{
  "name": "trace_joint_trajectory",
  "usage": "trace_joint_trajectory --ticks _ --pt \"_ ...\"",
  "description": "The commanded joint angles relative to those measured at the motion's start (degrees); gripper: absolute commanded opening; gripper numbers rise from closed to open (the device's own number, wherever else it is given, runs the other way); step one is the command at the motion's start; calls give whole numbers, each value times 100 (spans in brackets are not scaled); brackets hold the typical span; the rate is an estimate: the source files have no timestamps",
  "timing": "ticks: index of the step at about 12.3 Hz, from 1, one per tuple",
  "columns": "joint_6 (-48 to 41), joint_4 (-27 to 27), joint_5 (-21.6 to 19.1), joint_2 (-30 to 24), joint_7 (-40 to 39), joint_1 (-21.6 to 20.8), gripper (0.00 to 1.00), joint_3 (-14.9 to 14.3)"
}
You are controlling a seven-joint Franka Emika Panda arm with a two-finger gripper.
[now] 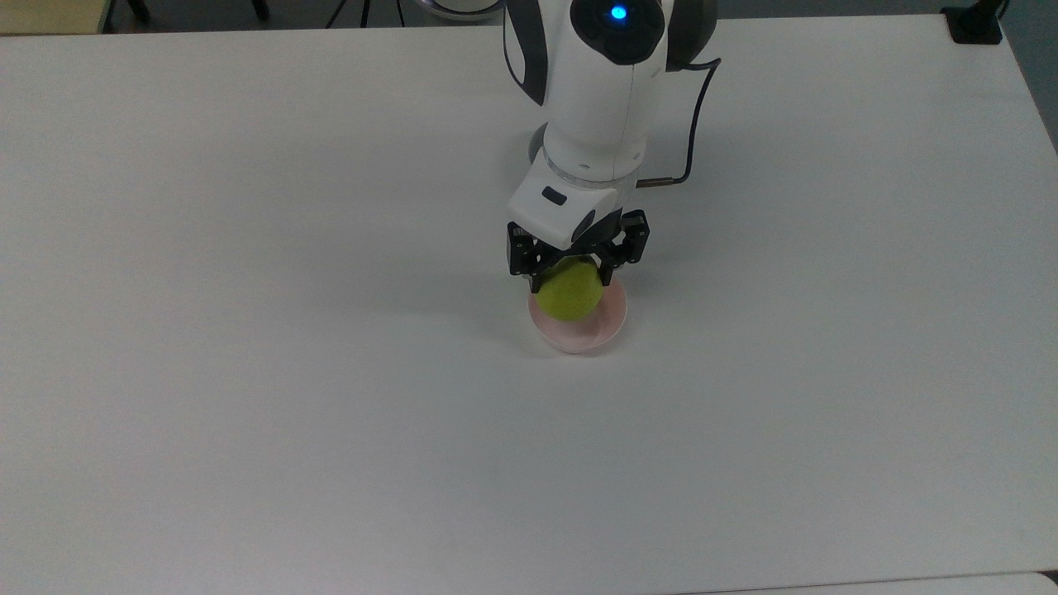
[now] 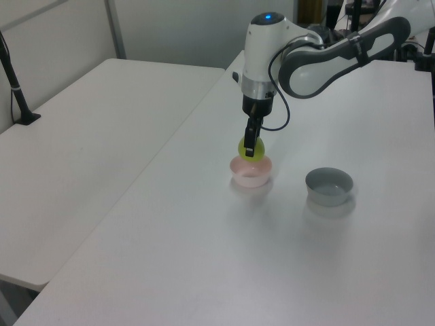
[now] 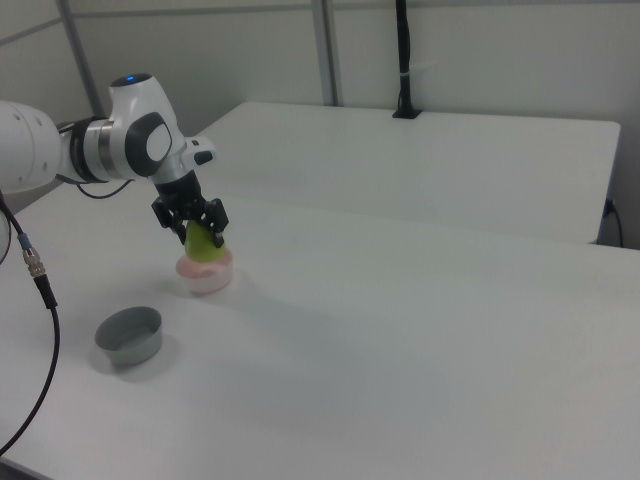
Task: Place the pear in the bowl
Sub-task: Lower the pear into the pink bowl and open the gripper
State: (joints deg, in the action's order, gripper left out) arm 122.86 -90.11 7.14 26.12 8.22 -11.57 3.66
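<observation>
Nearest the top view's lower edge, the white table (image 1: 331, 463) lay bare, and beyond that stretch stood the pink bowl (image 1: 588, 335), its front rim showing under the fruit. Directly above it hung the pear (image 1: 569, 292), clamped between the fingers of the gripper (image 1: 576, 266), which gripped its upper part and left the rounded bulk hanging free below. In the left view the pear (image 2: 249, 150) sat just over the bowl (image 2: 251, 175), seemingly near or at the rim line, and the right view showed the same stacking, pear (image 3: 203, 241) over bowl (image 3: 206, 275). So the target lay straight down from the gripper, not off to either side; the pear's long axis looked roughly vertical. Judging from this, what remained was a short descent and an opening of the fingers. To the right, in the left view, the grey bowl (image 2: 329, 186) stood well apart.
</observation>
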Motion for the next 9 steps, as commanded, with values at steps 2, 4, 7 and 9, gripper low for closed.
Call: trace_joint_trajectory --ticks 2,4,7,9 --pt "1 -103 60 68 83 -117 61 -59" --pt "131 -103 69 95 83 -117 62 -67" --pt "264 -94 69 174 258 -117 100 -67" --pt "273 -103 69 174 320 -126 100 -67"
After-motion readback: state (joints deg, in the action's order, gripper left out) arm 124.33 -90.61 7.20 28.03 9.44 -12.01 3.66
